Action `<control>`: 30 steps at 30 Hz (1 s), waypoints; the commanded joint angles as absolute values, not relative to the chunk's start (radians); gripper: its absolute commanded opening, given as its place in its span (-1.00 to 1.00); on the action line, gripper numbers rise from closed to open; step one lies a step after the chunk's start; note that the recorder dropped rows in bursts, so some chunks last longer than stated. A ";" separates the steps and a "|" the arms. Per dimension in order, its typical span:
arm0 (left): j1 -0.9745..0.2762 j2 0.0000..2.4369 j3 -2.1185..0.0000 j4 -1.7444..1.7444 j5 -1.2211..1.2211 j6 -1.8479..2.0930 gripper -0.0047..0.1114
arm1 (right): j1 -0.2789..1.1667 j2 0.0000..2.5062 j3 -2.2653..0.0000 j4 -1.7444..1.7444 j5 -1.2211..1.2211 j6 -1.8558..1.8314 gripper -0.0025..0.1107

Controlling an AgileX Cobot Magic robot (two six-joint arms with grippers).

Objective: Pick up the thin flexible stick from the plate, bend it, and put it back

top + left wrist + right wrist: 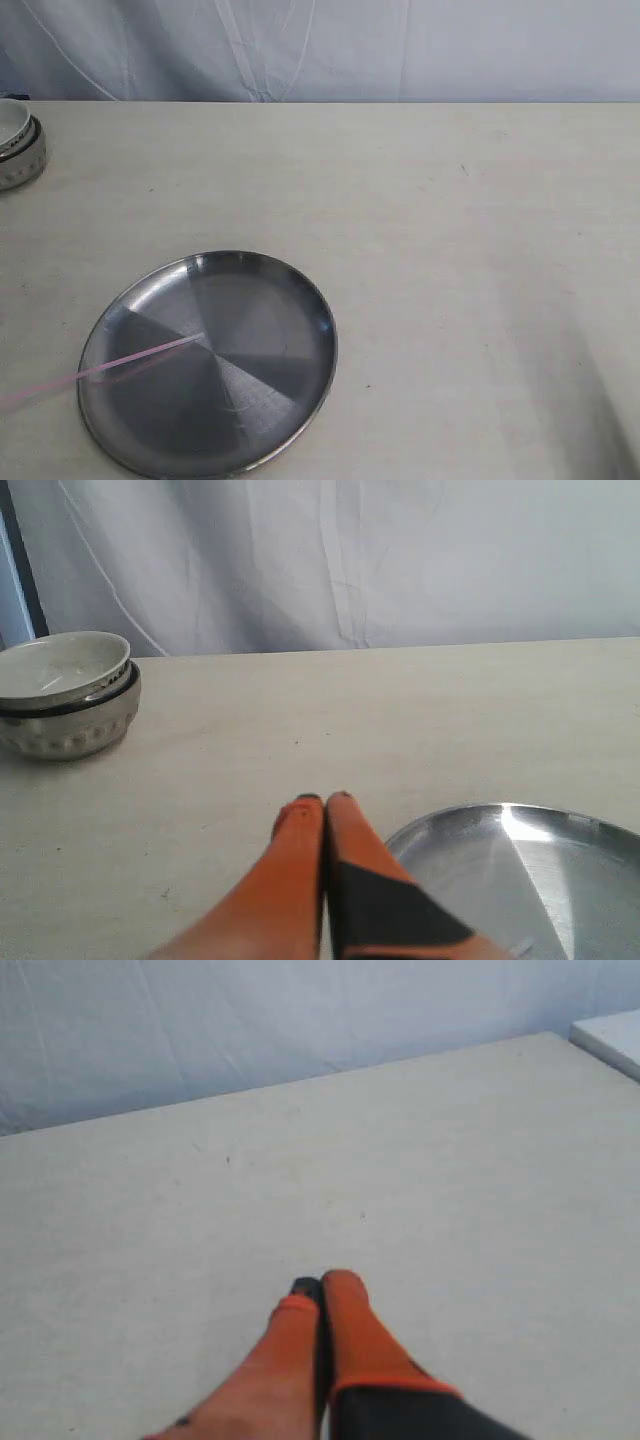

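Only ext. view w/ stick [130,361] over plate [326,335] rim; left tool [325,798], right tool [320,1282] tips together.

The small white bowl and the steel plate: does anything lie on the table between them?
No. The exterior view shows only bare table between the bowl and the plate.

Exterior view. The plate [322,335] sits on the worktop [450,250] in the lower left of the frame. The thin flexible stick [120,364] has one end near the plate's middle and runs out over its left rim to the frame's left edge (outer end cut off). A bowl [18,145] stands at the upper left edge, well apart from the plate. A cloth [400,50] hangs behind the worktop, across the top.
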State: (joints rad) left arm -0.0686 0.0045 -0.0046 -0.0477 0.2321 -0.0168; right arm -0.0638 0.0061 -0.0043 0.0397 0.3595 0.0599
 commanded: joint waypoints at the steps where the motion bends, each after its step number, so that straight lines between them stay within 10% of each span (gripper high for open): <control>1: -0.074 0.000 0.000 -0.051 0.231 -0.020 -0.92 | -0.068 0.000 0.000 -0.082 0.197 0.056 -0.96; 11: -0.074 0.000 0.000 -0.051 0.231 -0.020 -0.92 | -0.068 0.000 0.000 0.648 -0.360 0.521 -0.96; 23: -0.074 0.000 0.000 -0.051 0.231 -0.020 -0.92 | -0.068 0.306 -0.451 -0.067 0.128 0.636 -0.97; 30: -0.074 0.000 0.000 -0.051 0.231 -0.020 -0.92 | 0.042 0.795 -0.846 0.226 0.421 -0.154 -0.97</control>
State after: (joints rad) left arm -0.0686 0.0045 -0.0046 -0.0477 0.2321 -0.0168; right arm -0.0063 0.6290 -0.7286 0.0697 0.3295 0.1784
